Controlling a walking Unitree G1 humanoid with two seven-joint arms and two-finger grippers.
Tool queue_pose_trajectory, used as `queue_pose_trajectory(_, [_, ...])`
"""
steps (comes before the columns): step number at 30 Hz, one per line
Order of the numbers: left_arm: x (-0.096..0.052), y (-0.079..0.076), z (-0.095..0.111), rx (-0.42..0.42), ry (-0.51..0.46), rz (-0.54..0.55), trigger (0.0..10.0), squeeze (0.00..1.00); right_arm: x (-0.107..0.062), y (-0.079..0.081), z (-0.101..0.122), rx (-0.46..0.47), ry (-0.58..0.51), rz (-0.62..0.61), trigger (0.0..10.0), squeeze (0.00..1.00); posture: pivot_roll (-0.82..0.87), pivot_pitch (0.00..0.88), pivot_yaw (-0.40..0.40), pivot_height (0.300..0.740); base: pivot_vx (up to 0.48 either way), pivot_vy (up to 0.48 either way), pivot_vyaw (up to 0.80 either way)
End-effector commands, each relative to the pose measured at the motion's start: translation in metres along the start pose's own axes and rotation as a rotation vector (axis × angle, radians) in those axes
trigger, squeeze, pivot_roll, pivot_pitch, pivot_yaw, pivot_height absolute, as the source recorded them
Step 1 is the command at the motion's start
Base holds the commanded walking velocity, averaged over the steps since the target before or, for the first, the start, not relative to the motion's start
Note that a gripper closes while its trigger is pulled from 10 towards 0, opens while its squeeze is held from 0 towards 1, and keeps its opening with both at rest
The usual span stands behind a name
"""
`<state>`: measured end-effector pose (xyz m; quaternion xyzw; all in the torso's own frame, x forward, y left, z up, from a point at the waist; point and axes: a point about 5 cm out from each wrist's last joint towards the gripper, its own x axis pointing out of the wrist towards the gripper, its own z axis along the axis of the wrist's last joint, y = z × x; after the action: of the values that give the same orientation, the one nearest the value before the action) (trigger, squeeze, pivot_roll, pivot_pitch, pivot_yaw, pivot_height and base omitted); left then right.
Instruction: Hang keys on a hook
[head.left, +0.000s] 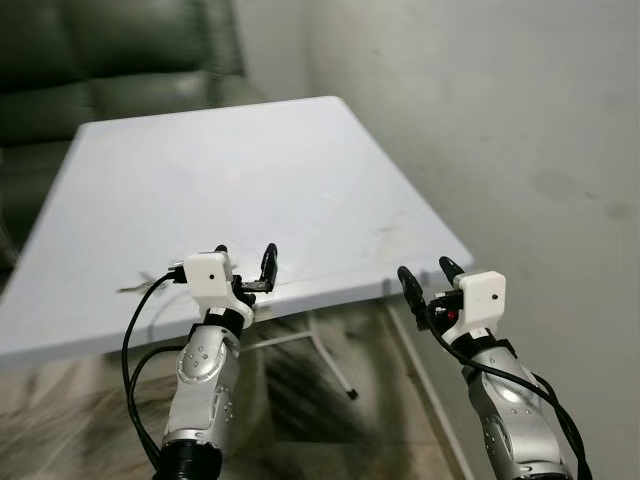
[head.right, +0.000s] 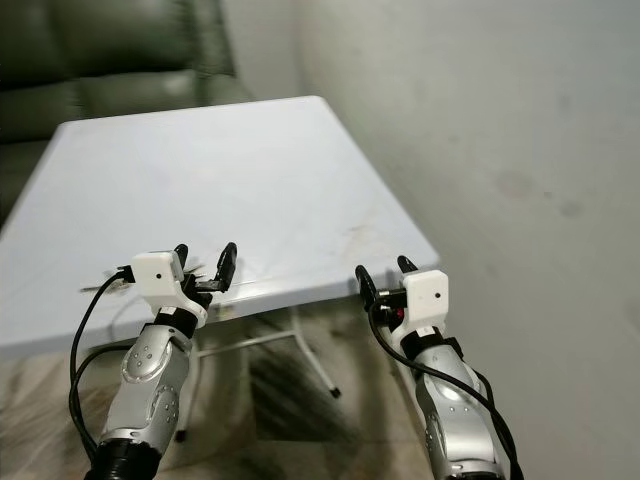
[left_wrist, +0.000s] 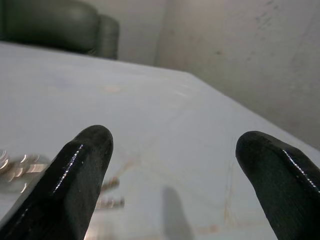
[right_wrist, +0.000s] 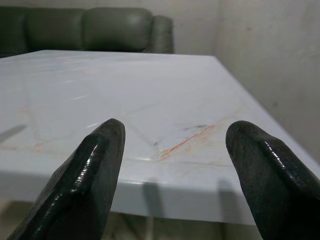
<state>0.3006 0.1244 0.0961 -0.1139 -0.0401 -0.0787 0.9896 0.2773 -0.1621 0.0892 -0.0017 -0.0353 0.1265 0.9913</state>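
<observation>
While both grippers gape, keys (left_wrist: 20, 167) lie on the table (head.left: 250, 170).

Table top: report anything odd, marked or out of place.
The white table carries an orange-brown streak near its front edge. A bunch of keys lies on it beside the open left tool, not hung on anything.

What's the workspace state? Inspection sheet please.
Surface: white folding table, faint orange stains near its front right corner.
Job's things: keys on the table near the front edge, by the left end effector; hook: nothing seen.
Clutter: nothing seen.
Grippers: left end effector open, over the table's front edge; right end effector open, just off the front right corner.
Cables: black cables looping along both forearms.
Surroundings: dark green sofa behind, pale wall on the right.
</observation>
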Motion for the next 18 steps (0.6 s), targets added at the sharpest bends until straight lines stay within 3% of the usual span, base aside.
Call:
queue_pose_trajectory(1, [0.0022, -0.0025, 0.0025, 0.016, -0.002, -0.011, 10.0, 0.00, 0.0015, -0.0040, 0.0031, 0.023, -0.006, -0.019, 10.0, 0.00, -0.07, 0.000, -0.026, 0.740, 0.000, 0.000, 0.00])
queue_pose_trajectory(18, [0.0023, -0.0025, 0.0019, -0.021, 0.006, -0.002, 10.0, 0.00, 0.0021, -0.0040, 0.0073, 0.060, -0.026, -0.013, 10.0, 0.00, -0.07, 0.000, -0.033, 0.740, 0.000, 0.000, 0.00])
